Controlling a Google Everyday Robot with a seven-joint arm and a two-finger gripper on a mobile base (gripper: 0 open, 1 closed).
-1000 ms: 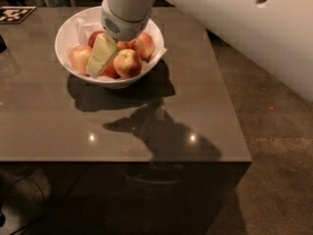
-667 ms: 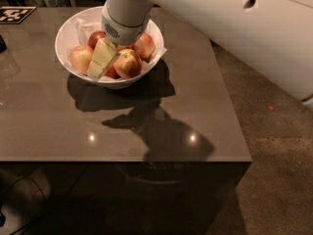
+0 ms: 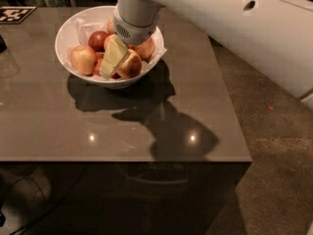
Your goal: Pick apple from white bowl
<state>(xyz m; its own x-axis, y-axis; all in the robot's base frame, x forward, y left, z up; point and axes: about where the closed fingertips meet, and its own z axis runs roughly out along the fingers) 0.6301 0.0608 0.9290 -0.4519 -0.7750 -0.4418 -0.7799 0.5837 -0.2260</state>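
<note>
The gripper point(image 3: 113, 58) is over the white bowl point(image 3: 59, 35); jaw opening cannot be determined. The apple point(image 3: 131, 64) lies just below the jaws. It is judged firm, smooth and slippery, so grip across its widest girth.

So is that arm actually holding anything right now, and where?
Cannot tell. The gripper is over the white bowl, right above the apple, but no hold on anything shows.
</note>
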